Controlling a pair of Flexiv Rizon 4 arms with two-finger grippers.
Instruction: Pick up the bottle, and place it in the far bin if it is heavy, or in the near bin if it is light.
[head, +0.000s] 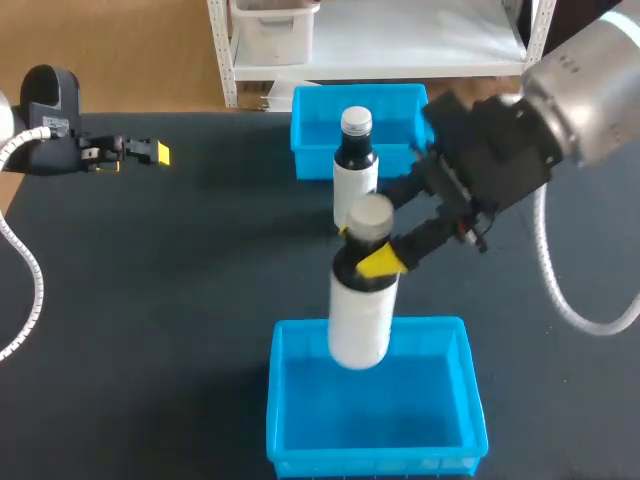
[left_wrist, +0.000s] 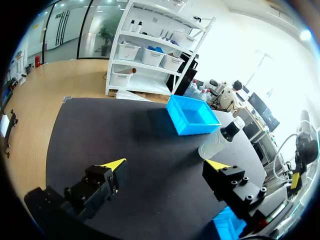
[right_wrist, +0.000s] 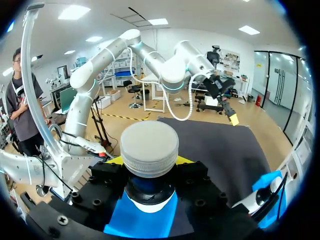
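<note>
**Desk:** What did the head view give you?

**Me:** I saw my right gripper (head: 365, 250) clamped on the neck of the held bottle (head: 361, 320), one finger on each side under the grey cap. The bottle hung upright over the far edge of the near bin (head: 400, 425). I couldn't tell whether its base was below the rim. The blue floor of that bin showed beneath it. Beyond the near bin a second bottle (head: 355, 165) stood upright on the table (head: 180, 300), just in front of the far bin (head: 315, 125). My left gripper (head: 150, 152) sat well off to the left of the near bin.

**Desk:** And the left wrist?

**Me:** The left gripper's (left_wrist: 166, 164) fingers stood wide apart over bare table. Ahead of them were the second bottle (left_wrist: 220, 142) and, past it, the far bin (left_wrist: 192, 117), showing blue floor.

**Desk:** Right wrist?

**Me:** The cap of the held bottle (right_wrist: 150, 147) sat right between the right gripper's (right_wrist: 150, 165) fingers, the neck below it gripped from both sides, with the near bin's (right_wrist: 145, 220) blue directly under it. Off to one side I saw the second bottle (right_wrist: 247, 202) against the far bin (right_wrist: 267, 179).
</note>
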